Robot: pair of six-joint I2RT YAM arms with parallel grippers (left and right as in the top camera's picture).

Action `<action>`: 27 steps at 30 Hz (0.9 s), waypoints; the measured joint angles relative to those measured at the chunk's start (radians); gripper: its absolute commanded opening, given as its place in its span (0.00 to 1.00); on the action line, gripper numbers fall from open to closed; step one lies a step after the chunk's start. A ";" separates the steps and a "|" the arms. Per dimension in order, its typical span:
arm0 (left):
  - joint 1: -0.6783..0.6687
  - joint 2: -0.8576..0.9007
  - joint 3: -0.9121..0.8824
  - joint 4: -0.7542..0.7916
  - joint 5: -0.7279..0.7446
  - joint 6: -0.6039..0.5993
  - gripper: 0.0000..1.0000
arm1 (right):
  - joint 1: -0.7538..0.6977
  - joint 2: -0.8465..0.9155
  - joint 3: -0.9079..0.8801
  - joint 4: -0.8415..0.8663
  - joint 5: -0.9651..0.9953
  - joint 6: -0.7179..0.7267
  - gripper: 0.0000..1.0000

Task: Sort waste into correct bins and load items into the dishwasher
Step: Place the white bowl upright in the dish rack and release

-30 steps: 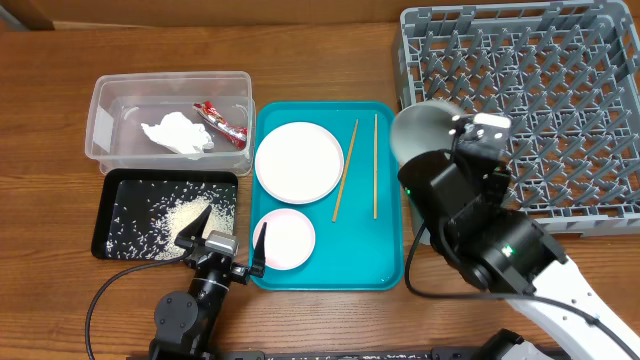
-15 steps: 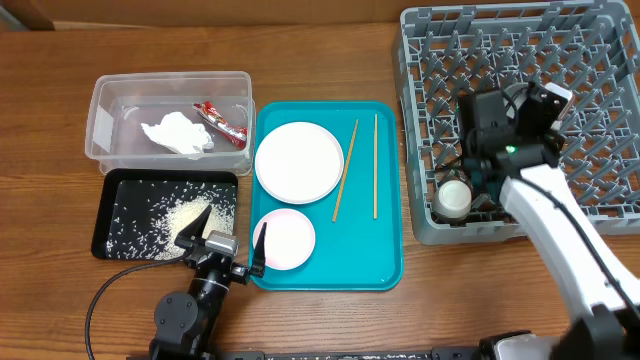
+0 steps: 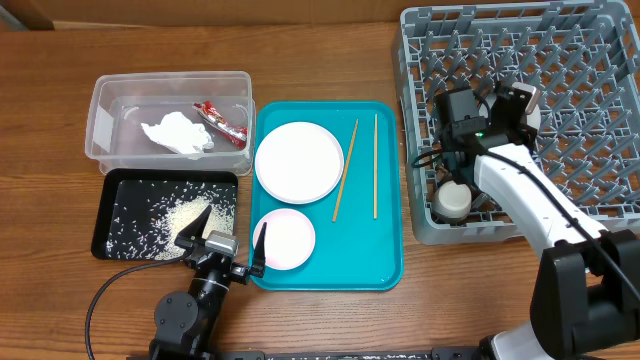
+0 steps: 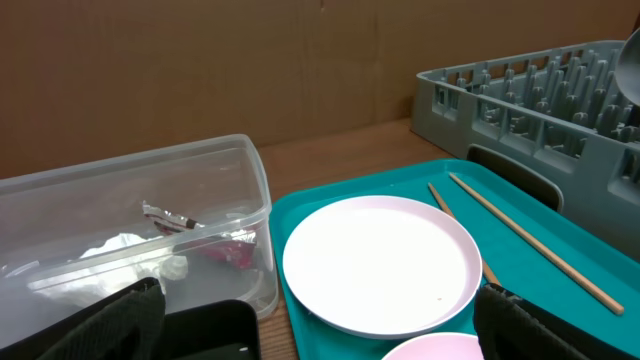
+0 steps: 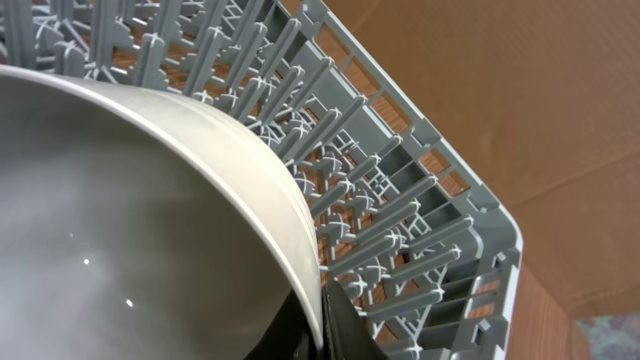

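My right gripper [image 3: 508, 108] is over the middle of the grey dish rack [image 3: 600, 60], shut on the rim of the whitish bowl [image 5: 150, 200], which is tipped on edge among the pegs [image 5: 400, 200]; the fingers [image 5: 325, 312] pinch the rim. A small white cup [image 3: 452, 198] stands in the rack's front left corner. My left gripper [image 3: 222, 245] is open and empty, held above the table's front. The white plate [image 3: 298, 161], pink bowl [image 3: 284, 239] and two chopsticks [image 3: 345, 170] lie on the teal tray. The plate [image 4: 380, 262] shows in the left wrist view.
The clear tub [image 3: 100, 130] holds the red wrapper [image 3: 220, 120] and the white tissue [image 3: 178, 135]. The black tray [image 3: 115, 200] in front of it holds rice grains [image 3: 190, 215]. The teal tray [image 3: 385, 260] lies between the bins and the rack.
My right arm has carried the whitish bowl from the rack's left edge over into the rack. The white cup in the rack's front left corner has come into view. The left arm has not moved.
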 measured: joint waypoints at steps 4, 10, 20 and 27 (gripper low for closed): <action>0.000 0.000 0.000 0.000 0.000 0.000 1.00 | 0.042 0.003 0.000 -0.005 0.021 -0.010 0.04; 0.000 0.000 0.000 0.000 0.000 0.000 1.00 | 0.074 0.018 0.000 -0.019 0.074 -0.022 0.04; 0.000 0.000 0.000 0.000 0.000 0.000 1.00 | 0.074 0.021 -0.001 0.152 0.198 -0.121 0.04; 0.000 0.000 0.000 0.000 0.000 0.000 1.00 | 0.074 0.021 -0.001 0.159 0.065 -0.170 0.04</action>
